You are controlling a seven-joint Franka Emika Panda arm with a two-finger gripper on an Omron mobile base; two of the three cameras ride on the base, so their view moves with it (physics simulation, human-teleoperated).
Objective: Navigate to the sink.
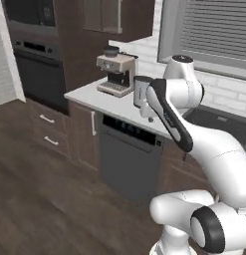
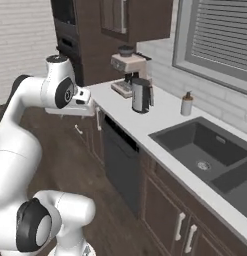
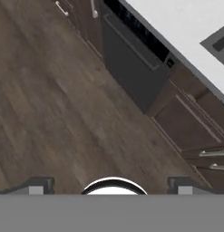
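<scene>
The sink (image 2: 211, 154) is a dark grey double basin set in the white counter (image 2: 145, 125) at the right, with a round metal drain (image 2: 204, 165) in the nearer basin. In the left base view the sink (image 1: 221, 121) peeks out behind my arm. A corner of the sink (image 3: 218, 43) shows at the right edge of the hand view. My gripper (image 3: 109, 186) is open and holds nothing, its dark fingertips (image 3: 37, 186) wide apart. It looks down at the wood floor in front of the dishwasher (image 3: 131, 61).
On the counter stand a steel kettle (image 2: 141, 95), a coffee machine (image 2: 127, 70) and a soap dispenser (image 2: 186, 104). A wall oven (image 1: 35, 64) is at the far left. Dark lower cabinets (image 2: 180, 220) run under the sink. Open wood floor (image 1: 40, 199) lies left of the counter.
</scene>
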